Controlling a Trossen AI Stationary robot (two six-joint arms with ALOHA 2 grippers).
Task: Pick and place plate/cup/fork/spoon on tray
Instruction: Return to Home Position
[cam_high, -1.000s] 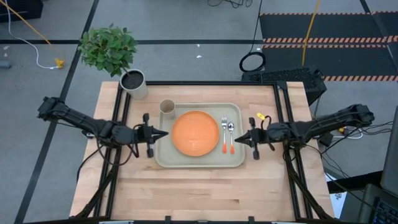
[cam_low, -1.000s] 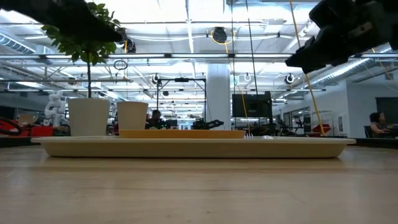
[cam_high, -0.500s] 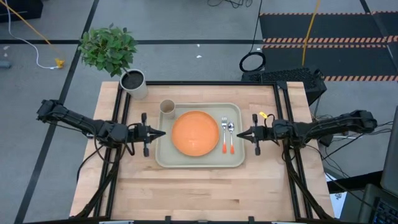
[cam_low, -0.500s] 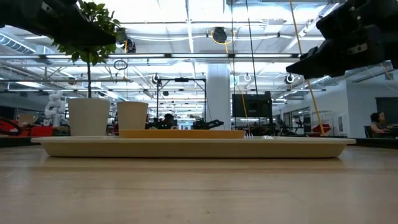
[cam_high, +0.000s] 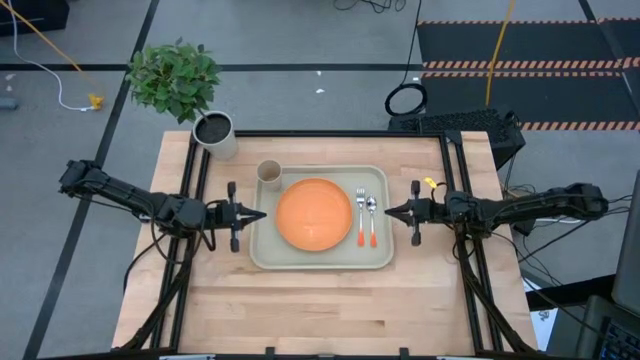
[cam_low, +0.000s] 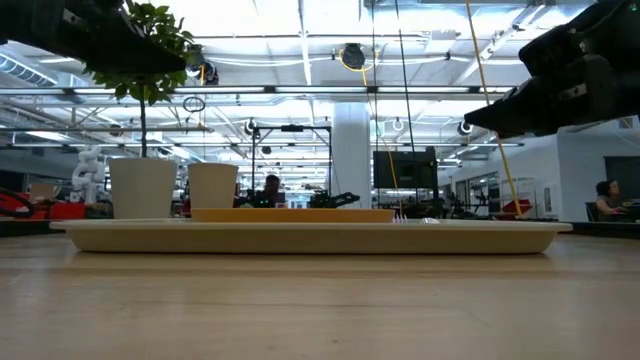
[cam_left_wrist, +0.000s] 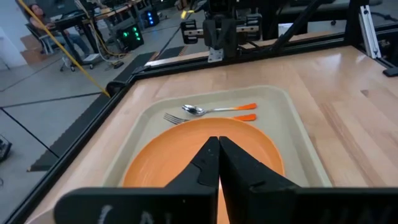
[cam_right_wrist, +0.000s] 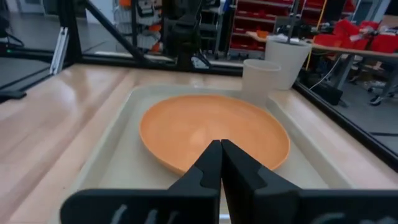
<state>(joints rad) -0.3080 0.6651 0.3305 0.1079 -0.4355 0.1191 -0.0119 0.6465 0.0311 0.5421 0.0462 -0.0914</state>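
Note:
The pale green-grey tray (cam_high: 262, 250) lies on the table's middle. On it rest the orange plate (cam_high: 314, 213), the beige cup (cam_high: 269, 173) at its far left corner, and the fork (cam_high: 360, 215) and spoon (cam_high: 371, 215) at its right, orange-red handles toward the near edge. My left gripper (cam_high: 262, 214) is shut and empty above the tray's left rim; its shut fingers show in the left wrist view (cam_left_wrist: 219, 146). My right gripper (cam_high: 388, 211) is shut and empty above the tray's right rim; the right wrist view (cam_right_wrist: 221, 149) shows it shut.
A grey-white pot with dark soil (cam_high: 214, 131) stands at the table's far left corner, with a leafy plant (cam_high: 175, 76) beyond it. A small yellow thing (cam_high: 420, 186) is fixed on my right arm. Dark frame rails run along the table's left, right and far sides.
My right gripper has drawn back a little toward the table's right edge, staying shut. My left gripper has drawn back slightly toward the left edge. The tableware on the tray has kept still.

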